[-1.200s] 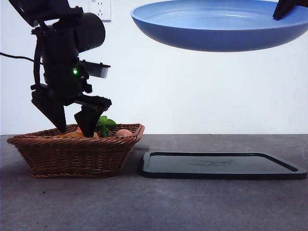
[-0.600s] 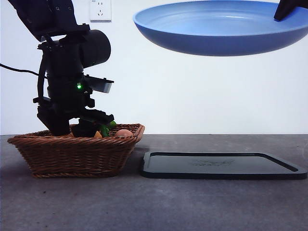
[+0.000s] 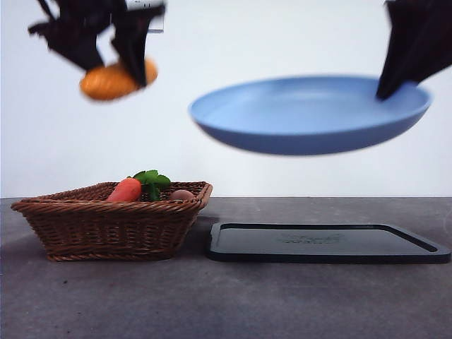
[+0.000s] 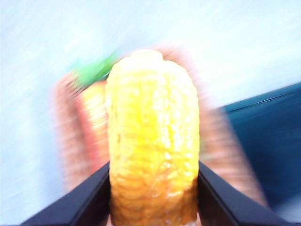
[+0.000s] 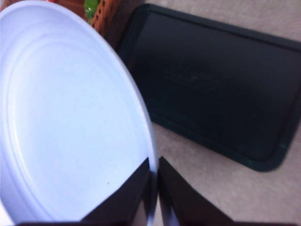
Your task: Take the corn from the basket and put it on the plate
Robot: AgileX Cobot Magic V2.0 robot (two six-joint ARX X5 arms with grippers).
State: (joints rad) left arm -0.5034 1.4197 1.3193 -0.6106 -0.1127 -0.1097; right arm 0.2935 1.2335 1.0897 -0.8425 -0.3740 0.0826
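Observation:
My left gripper is high at the top left, shut on the yellow-orange corn, which hangs well above the wicker basket. In the left wrist view the corn fills the space between my jaws, with the blurred basket far below. My right gripper is shut on the rim of the light-blue plate, holding it in the air above the tray, tilted slightly. The right wrist view shows the plate with its rim pinched between my jaws.
A red-orange carrot with green leaves and a small pale round item lie in the basket. A flat black rectangular tray rests on the grey table to the right of the basket.
The left gripper rose from inside the basket to the top of the view, carrying the corn. The right gripper lowered the plate toward mid-height.

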